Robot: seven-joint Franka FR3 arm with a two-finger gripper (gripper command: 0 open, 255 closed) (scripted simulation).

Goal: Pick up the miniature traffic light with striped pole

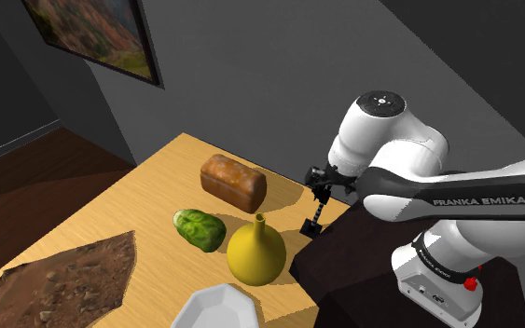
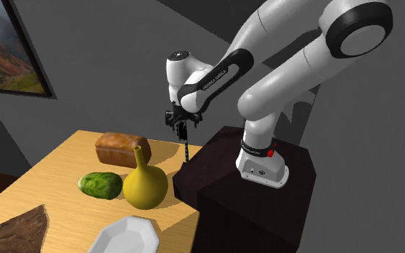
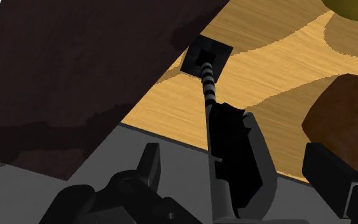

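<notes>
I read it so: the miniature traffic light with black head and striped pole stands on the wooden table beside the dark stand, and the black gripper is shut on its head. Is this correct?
Not quite. In the wrist view the gripper is open: its fingers stand apart on either side of the traffic light head and do not touch it. The rest holds.

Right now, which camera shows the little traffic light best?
The wrist view: the traffic light is close, striped pole and square base plain. The shoulder and second exterior views show it small and thin.
</notes>
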